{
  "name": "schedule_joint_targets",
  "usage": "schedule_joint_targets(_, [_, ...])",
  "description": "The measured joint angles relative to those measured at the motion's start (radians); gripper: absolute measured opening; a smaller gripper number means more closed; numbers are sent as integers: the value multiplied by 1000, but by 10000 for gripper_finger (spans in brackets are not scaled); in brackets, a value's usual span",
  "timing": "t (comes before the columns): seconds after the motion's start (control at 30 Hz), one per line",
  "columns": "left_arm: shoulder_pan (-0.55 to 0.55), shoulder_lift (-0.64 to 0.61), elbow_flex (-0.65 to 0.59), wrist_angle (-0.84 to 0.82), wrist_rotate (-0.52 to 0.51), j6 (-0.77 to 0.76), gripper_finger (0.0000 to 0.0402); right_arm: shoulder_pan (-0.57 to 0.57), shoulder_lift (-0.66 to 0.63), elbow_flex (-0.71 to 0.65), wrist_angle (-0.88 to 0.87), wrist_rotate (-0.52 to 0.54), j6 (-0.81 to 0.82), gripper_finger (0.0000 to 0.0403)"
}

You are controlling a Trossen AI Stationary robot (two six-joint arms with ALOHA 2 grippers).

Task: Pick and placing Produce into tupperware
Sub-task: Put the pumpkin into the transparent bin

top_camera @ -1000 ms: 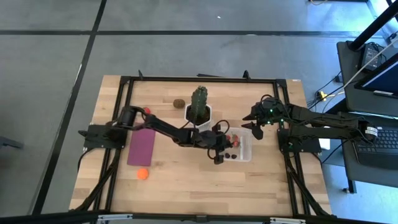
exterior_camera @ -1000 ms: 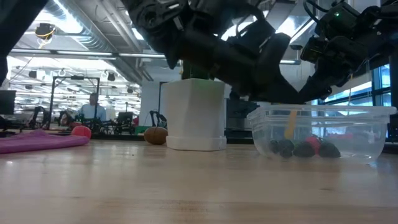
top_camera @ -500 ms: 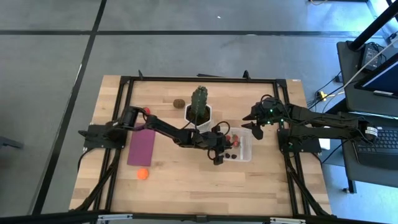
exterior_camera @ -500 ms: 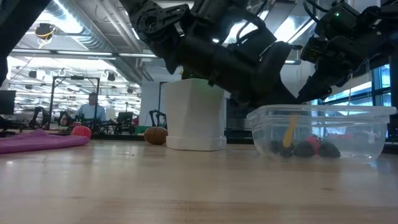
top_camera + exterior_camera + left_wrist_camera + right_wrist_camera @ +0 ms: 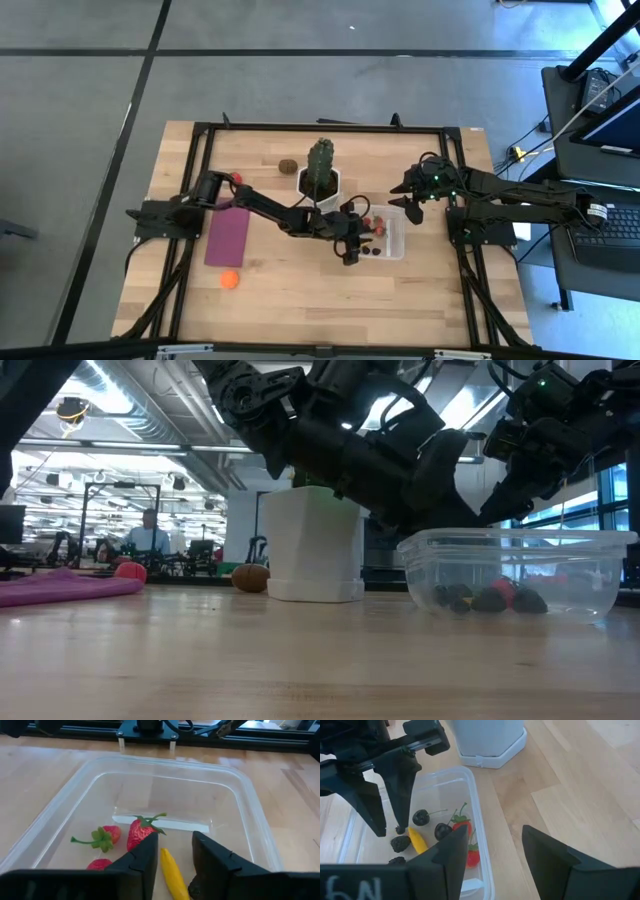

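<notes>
The clear tupperware (image 5: 392,238) (image 5: 520,575) stands right of the white cactus pot. On its floor lie strawberries (image 5: 141,832), dark berries (image 5: 421,816) and a yellow piece (image 5: 172,872) (image 5: 418,840). My left gripper (image 5: 354,237) (image 5: 175,840) is open, its fingers at about the height of the box's rim above the yellow piece without holding it. My right gripper (image 5: 405,190) (image 5: 492,832) hangs open above the table by the box's far right corner. An orange piece (image 5: 230,279), a brown kiwi-like oval (image 5: 287,165) and a small red piece (image 5: 238,178) rest on the table.
The cactus (image 5: 320,158) in its white pot (image 5: 310,545) stands just beyond the box's left side, close to my left arm. A purple mat (image 5: 227,237) lies flat toward the table's left. A person sits in the room far behind the table (image 5: 150,535).
The yellow piece stood upright inside the box below my left gripper a second ago, sank lower, and now lies flat on the box floor among the berries. My left arm dipped slightly over the box.
</notes>
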Motion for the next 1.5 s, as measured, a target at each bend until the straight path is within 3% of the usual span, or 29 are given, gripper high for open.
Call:
schedule_joint_targets(0.23, [-14, -62, 1, -80, 0, 69, 146, 0, 0, 0, -1, 0, 0, 188])
schedule_joint_targets(0.37, [-34, -166, 2, -337, -4, 65, 154, 0, 0, 0, -11, 0, 0, 188])
schedule_joint_targets(0.67, [-117, -354, 1, -1053, 0, -267, 147, 0, -1, 0, -22, 0, -3, 188])
schedule_joint_targets(0.9, [-226, -387, 1, -1365, 14, -563, 138, 0, 0, 0, -13, 0, -5, 188])
schedule_joint_targets(1.2, [-345, -387, 0, -1439, 70, -692, 164, 0, 0, 0, -14, 0, 0, 188])
schedule_joint_targets(1.5, [-383, -387, 1, -1438, 104, -664, 275, 0, 0, 0, -14, 0, 0, 188])
